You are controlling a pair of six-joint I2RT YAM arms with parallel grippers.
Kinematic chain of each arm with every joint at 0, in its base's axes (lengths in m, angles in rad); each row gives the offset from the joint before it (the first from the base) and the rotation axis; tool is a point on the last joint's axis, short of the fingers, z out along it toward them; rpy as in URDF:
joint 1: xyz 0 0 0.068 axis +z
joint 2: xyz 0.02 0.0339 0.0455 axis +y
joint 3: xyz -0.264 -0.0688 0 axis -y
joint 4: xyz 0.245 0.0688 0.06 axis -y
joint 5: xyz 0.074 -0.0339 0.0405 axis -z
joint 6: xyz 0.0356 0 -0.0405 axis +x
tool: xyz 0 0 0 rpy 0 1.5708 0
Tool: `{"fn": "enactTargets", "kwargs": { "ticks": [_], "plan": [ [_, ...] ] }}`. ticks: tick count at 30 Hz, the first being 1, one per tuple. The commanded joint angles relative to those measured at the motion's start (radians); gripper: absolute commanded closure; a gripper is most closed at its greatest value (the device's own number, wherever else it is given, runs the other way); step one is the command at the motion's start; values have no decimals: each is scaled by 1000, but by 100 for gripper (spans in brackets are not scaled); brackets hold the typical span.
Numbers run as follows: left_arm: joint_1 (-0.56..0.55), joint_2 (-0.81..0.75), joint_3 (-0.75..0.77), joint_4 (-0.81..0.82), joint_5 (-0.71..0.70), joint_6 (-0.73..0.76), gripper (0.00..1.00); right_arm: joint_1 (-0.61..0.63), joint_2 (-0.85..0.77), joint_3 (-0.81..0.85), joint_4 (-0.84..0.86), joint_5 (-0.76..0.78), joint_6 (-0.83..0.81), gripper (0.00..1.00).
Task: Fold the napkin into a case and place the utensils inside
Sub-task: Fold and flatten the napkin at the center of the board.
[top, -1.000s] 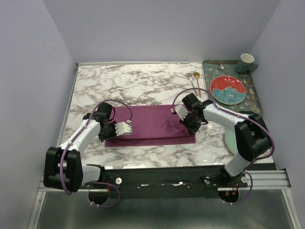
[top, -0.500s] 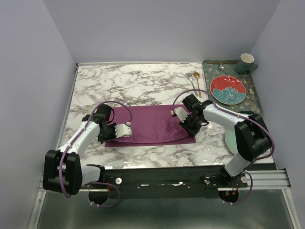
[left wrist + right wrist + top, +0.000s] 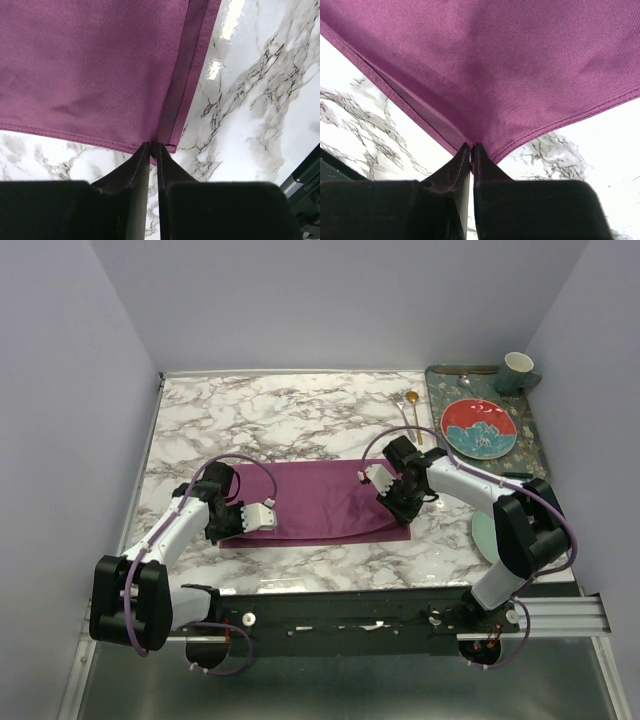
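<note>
The plum-purple napkin (image 3: 320, 502) lies spread across the marble table (image 3: 300, 420) between my two arms. My left gripper (image 3: 226, 527) is shut on its near left corner; the left wrist view shows the hemmed corner of the napkin (image 3: 100, 65) pinched at the tips of the left gripper (image 3: 154, 147). My right gripper (image 3: 400, 508) is shut on the near right corner; in the right wrist view the napkin (image 3: 510, 60) rises taut from the right gripper (image 3: 471, 148). The gold spoon (image 3: 414, 412) and silver fork (image 3: 401, 408) lie side by side at the far right.
A patterned tray (image 3: 530, 430) at the far right carries a red plate (image 3: 478, 427), a mug (image 3: 517, 370) and another utensil (image 3: 462, 376). A pale green plate (image 3: 482, 536) lies partly under my right arm. Grey walls enclose the table.
Both grippers have lifted the napkin's near corners slightly. The near edge of the upper layer now bows and sits a little nearer the front, most clearly in the middle and to the left.
</note>
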Motion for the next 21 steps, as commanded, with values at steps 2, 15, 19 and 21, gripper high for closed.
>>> {"fn": "enactTargets", "kwargs": {
  "ticks": [2, 15, 19, 21],
  "plan": [
    [7, 18, 1, 2, 29, 5, 96, 0, 9, 3, -4, -16, -10, 96],
    [25, -65, 73, -44, 38, -4, 100, 0, -69, 51, -57, -7, -13, 99],
    [34, -133, 82, -69, 29, 10, 100, 0, -98, 67, -82, -9, -13, 99],
    [36, -160, 73, -73, 26, 16, 100, 0, -105, 72, -91, -13, -15, 99]
  ]
}}
